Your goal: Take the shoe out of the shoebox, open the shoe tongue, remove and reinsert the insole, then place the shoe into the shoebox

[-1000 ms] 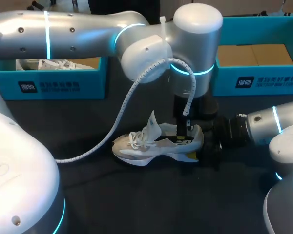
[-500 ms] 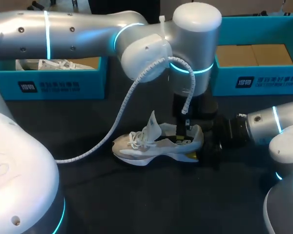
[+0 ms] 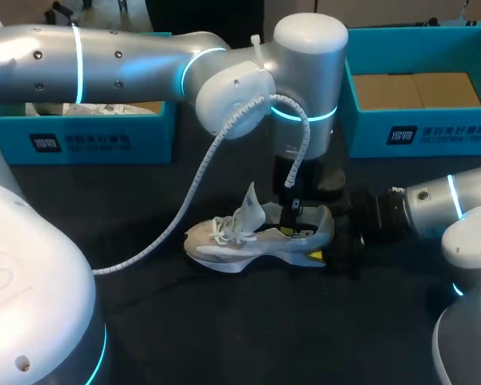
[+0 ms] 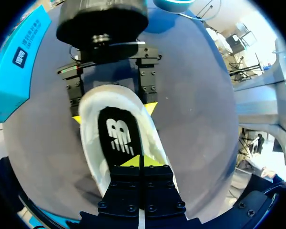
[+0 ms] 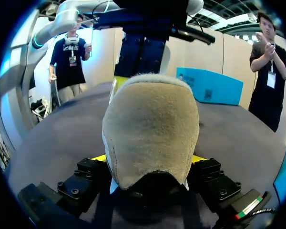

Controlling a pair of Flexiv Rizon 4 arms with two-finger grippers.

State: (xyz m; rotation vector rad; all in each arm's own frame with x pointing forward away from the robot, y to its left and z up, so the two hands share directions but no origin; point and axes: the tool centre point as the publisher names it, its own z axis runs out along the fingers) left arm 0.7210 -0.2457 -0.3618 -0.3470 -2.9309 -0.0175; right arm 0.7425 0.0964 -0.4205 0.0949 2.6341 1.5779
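**Head view.** Over the last second the left gripper (image 3: 293, 218), reaching down into the heel opening of the shoe (image 3: 240, 237), has slid a little toward the toe, and its wrist has swung with it. The shoe and the right gripper (image 3: 327, 238) have not moved. I read this as work on the insole, not on the tongue (image 3: 252, 204), which already stands up ahead of the left fingers. Count: two arms, two boxes, and one shoe on the table. The left box (image 3: 88, 140) holds something white, probably a second shoe. The right box (image 3: 433, 132) shows only brown lining.

**Left wrist view.** This gripper's fingers are pressed together, tips down on the one insole (image 4: 118, 136), which lies inside the shoe. I cannot tell whether they pinch an edge of it. Whether the insole is coming out or being seated is therefore open. Ahead of them, the other gripper's two fingers flank the heel.

**Right wrist view.** The heel sits between this gripper's fingers, clamped from both sides, steadying the shoe. The left fingers drop in just beyond it.
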